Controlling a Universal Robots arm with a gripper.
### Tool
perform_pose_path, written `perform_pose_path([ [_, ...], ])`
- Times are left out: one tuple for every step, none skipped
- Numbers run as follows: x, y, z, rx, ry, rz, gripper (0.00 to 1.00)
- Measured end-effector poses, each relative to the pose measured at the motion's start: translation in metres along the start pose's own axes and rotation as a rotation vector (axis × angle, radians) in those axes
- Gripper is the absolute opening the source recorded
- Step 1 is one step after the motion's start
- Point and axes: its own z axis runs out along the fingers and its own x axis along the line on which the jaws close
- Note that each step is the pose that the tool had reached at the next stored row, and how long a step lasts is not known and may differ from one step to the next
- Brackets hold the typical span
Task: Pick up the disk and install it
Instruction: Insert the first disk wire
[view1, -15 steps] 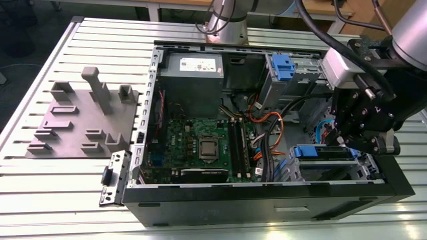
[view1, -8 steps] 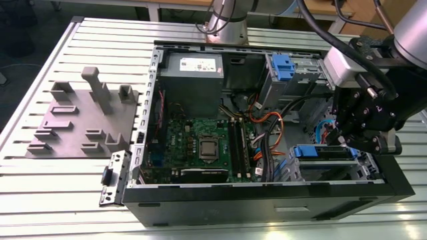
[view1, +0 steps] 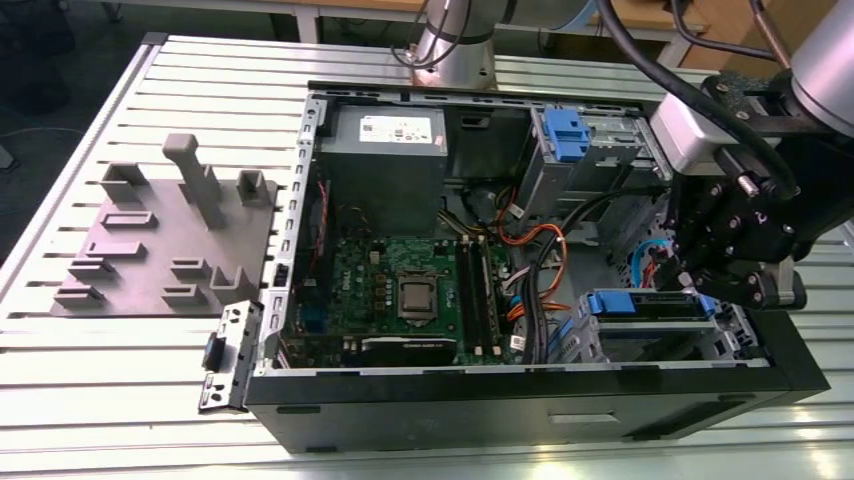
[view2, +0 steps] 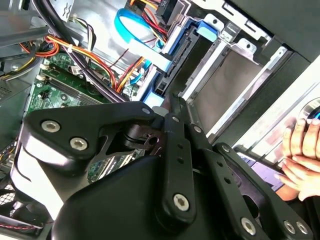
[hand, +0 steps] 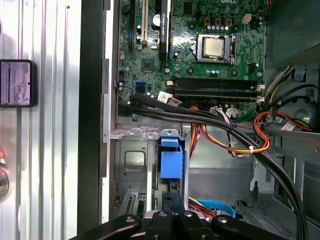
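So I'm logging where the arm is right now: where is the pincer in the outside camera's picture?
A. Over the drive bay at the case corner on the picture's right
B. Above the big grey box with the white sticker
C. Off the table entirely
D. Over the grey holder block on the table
A: in the exterior view the pincer hangs over the drive bay with its blue bracket, far from the grey holder block.

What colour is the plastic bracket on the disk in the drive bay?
Bright blue; the disk bracket shows best in the exterior view.

The disk (view1: 650, 303), blue-bracketed, apparently sits edge-up in the case's (view1: 534, 395) drive bay.
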Motion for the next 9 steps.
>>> perform_pose_path([
  [0.0000,-0.0002,0.0000,0.0000,0.0000,0.000,0.11],
  [0.0000,-0.0005,0.0000,0.0000,0.0000,0.000,0.11],
  [0.0000,-0.0006,0.0000,0.0000,0.0000,0.000,0.11],
  [0.0000,-0.0013,0.0000,0.0000,0.0000,0.000,0.11],
  [0.0000,-0.0018,0.0000,0.0000,0.0000,0.000,0.11],
  [0.0000,-0.0018,0.0000,-0.0001,0.0000,0.000,0.11],
  [0.0000,-0.0019,0.0000,0.0000,0.0000,0.000,0.11],
  [0.0000,-0.0023,0.0000,-0.0001,0.0001,0.000,0.11],
  [0.0000,-0.0026,0.0000,-0.0001,0.0001,0.000,0.11],
])
